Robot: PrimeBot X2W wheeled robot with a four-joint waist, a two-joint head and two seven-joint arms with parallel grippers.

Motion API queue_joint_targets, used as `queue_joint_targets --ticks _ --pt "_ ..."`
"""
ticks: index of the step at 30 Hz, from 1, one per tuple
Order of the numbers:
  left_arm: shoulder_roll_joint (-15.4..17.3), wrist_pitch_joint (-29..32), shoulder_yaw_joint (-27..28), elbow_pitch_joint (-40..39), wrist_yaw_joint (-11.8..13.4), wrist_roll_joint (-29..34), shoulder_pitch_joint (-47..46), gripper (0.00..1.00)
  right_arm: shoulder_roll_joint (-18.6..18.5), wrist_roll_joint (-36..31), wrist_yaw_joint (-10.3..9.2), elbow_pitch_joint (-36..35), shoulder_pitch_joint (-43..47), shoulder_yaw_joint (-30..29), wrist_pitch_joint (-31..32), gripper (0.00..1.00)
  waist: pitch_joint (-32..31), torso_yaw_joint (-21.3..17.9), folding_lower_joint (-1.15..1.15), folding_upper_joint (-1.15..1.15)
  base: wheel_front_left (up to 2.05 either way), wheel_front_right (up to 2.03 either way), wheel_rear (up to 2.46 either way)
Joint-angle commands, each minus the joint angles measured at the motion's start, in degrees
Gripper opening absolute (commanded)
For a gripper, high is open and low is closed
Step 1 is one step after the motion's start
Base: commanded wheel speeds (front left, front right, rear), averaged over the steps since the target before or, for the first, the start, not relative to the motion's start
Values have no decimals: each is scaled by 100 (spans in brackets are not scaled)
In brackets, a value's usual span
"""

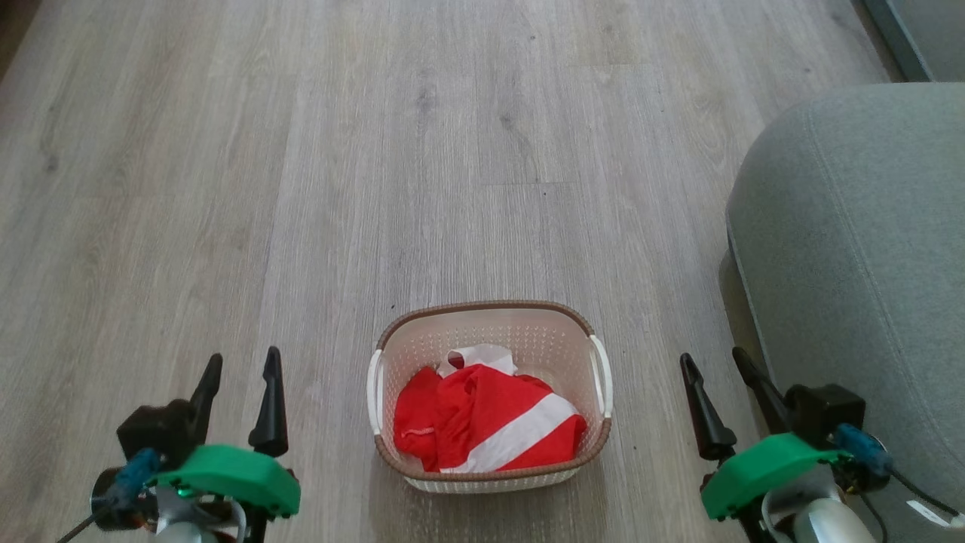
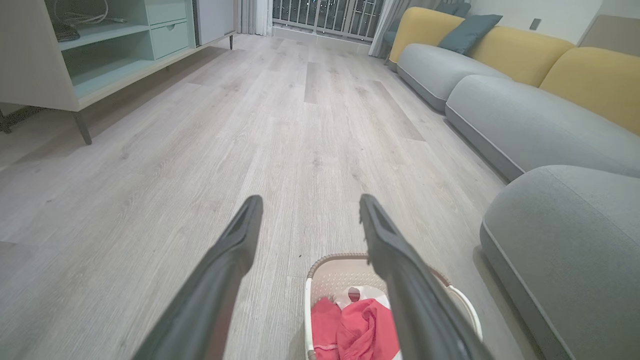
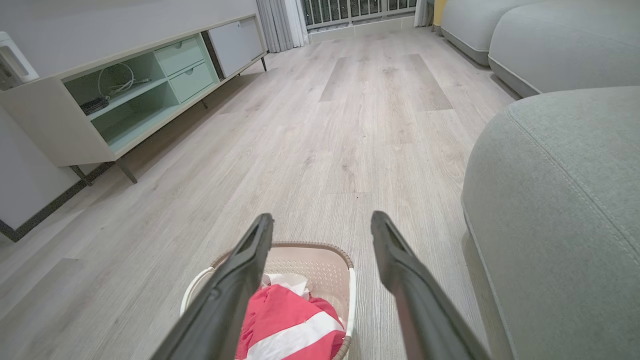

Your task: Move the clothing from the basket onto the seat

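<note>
A red garment with a broad white stripe, the clothing (image 1: 486,426), lies crumpled inside the cream perforated basket (image 1: 562,320) on the wood floor in front of me. My left gripper (image 1: 240,363) hovers open to the basket's left, and my right gripper (image 1: 716,360) hovers open to its right, both apart from it and empty. The grey-green seat (image 1: 859,249) fills the right side, close beside the right gripper. The left wrist view looks past the left gripper (image 2: 308,201) at the basket (image 2: 325,280) and clothing (image 2: 360,327). In the right wrist view the right gripper (image 3: 322,219) frames the basket (image 3: 320,257), clothing (image 3: 290,325) and seat (image 3: 565,190).
Pale wood floor (image 1: 377,151) stretches ahead and to the left. A low cabinet on thin legs (image 3: 115,110) with open shelves lines the far left wall. More grey sofa cushions with yellow backs (image 2: 525,110) run along the right.
</note>
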Motion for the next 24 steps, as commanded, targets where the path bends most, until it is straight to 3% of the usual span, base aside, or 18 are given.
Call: queue_joint_targets --ticks 1,17,24 --pt "85 -88 180 -178 49 173 -150 100 -25 -159 -1 -148 -232 108 -97 100 0 -3 0 0 0 0 0" --pt "79 -356 278 -102 -22 1178 -153 100 57 -827 -1 -40 -220 115 -368 100 4 -22 0 0 0 0 0" --pt "74 -358 308 -51 -52 1150 -168 100 63 -802 -1 -2 -232 99 -370 100 9 -25 0 0 0 0 0"
